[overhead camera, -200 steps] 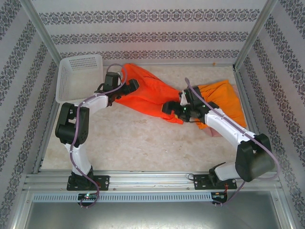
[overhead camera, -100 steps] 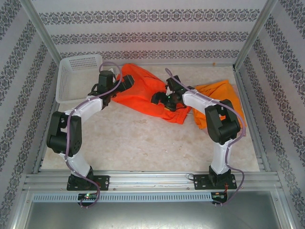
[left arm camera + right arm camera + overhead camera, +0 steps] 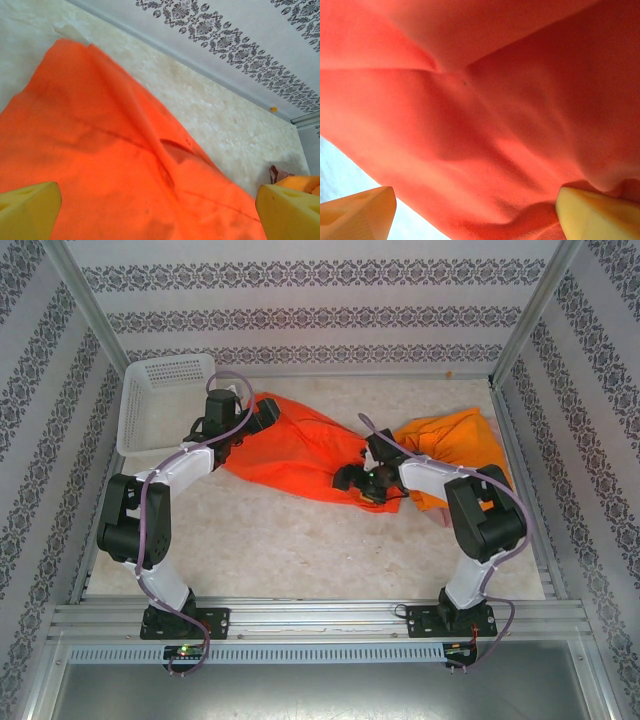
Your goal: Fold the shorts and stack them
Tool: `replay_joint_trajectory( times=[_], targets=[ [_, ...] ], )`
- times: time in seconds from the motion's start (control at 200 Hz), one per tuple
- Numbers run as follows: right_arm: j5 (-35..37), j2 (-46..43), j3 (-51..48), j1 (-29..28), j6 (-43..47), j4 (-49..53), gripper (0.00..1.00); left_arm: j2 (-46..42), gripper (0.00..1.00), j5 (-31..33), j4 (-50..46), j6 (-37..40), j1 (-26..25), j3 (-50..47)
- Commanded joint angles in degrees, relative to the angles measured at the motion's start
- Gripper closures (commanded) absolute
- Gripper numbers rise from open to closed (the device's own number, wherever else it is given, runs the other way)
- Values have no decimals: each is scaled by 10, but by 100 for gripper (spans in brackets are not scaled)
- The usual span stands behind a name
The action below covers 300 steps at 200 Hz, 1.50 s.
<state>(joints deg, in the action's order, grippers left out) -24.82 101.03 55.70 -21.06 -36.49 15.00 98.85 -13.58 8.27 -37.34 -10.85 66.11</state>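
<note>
A bright red-orange pair of shorts (image 3: 300,450) lies spread across the middle of the table. My left gripper (image 3: 257,418) hangs over its far left end, jaws wide open. In the left wrist view the cloth (image 3: 115,165) runs under and between the yellow fingers (image 3: 30,210) of the left gripper (image 3: 160,215). My right gripper (image 3: 360,480) sits at the near right end of the same shorts. Its jaws stand wide, and the cloth (image 3: 485,125) spans the gap of the right gripper (image 3: 477,215). A lighter orange pair (image 3: 460,450) is bunched at the right, with a dusty pink edge (image 3: 450,516) showing beneath.
A white perforated basket (image 3: 165,400) stands at the back left, close to the left arm. Patterned walls and metal frame posts close in the table on three sides. Bare marbled tabletop (image 3: 300,550) runs along the near side.
The right gripper swung left over the shorts, then came back toward the near right. The red-orange shorts now lie flatter and longer. The left gripper barely moved.
</note>
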Motion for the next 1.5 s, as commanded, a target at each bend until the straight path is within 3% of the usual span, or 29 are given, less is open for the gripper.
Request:
replay_joint_trajectory(
  times=[0.0, 0.15, 0.255, 0.45, 0.644, 0.854, 1.124, 1.324, 1.494],
  targets=[
    [-3, -11, -72, 33, 36, 76, 12, -17, 0, -22, 5, -3, 3, -13],
    [-20, -75, -116, 72, 76, 103, 12, -41, 0, -43, -35, -6, -8, -46],
    [-37, -95, -123, 87, 92, 113, 11, -79, 1, -19, -89, -5, -14, -84],
    [-68, -98, -70, 73, 118, 131, 11, -159, 3, 13, -134, 3, -13, -155],
    [-70, -115, 22, 46, 89, 112, 11, -168, 5, -46, -88, -47, -25, -184],
    [-46, -59, 95, 45, 70, 107, 11, -158, 5, -44, -65, -79, -61, -230],
    [-51, 37, 161, 46, 57, 101, 11, -199, 5, 7, -75, -105, -67, -338],
    [-60, 73, 200, 26, 48, 105, 11, -292, 2, 76, -160, -126, -67, -412],
    [-64, 96, 223, 5, 40, 103, 11, -420, 0, 123, -274, -140, -56, -450]
  ],
)
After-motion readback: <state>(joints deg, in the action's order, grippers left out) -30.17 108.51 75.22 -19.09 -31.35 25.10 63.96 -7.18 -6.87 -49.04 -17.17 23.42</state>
